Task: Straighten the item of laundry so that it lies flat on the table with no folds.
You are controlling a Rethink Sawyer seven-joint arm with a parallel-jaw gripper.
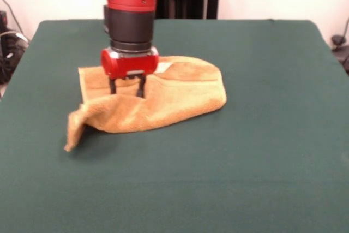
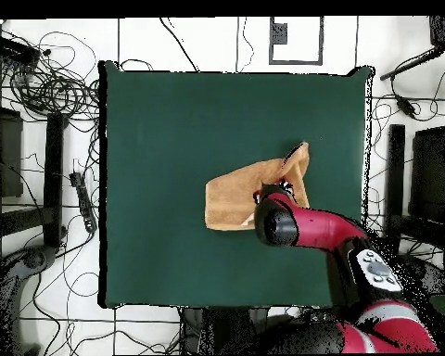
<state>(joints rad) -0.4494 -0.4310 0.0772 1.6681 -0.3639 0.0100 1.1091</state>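
The orange-tan towel (image 1: 174,96) lies folded over itself on the green table (image 1: 245,162), a little left of centre. Its left end is rumpled, and one corner (image 1: 73,129) stands up in a ridge and droops to the cloth. A whitish tag (image 1: 163,67) shows by the far edge. My gripper (image 1: 127,92) comes down at a slight tilt onto the towel's left part, its two black fingers (image 1: 113,86) spread apart with their tips at the fabric. In the overhead view the arm's head hides the gripper, and the towel (image 2: 235,195) shows right of the table's (image 2: 171,139) middle.
The red arm (image 2: 328,227) reaches in over the table's edge from the lower right of the overhead view. Cables and dark equipment (image 2: 50,93) lie on the floor around the table. Wide green cloth surrounds the towel.
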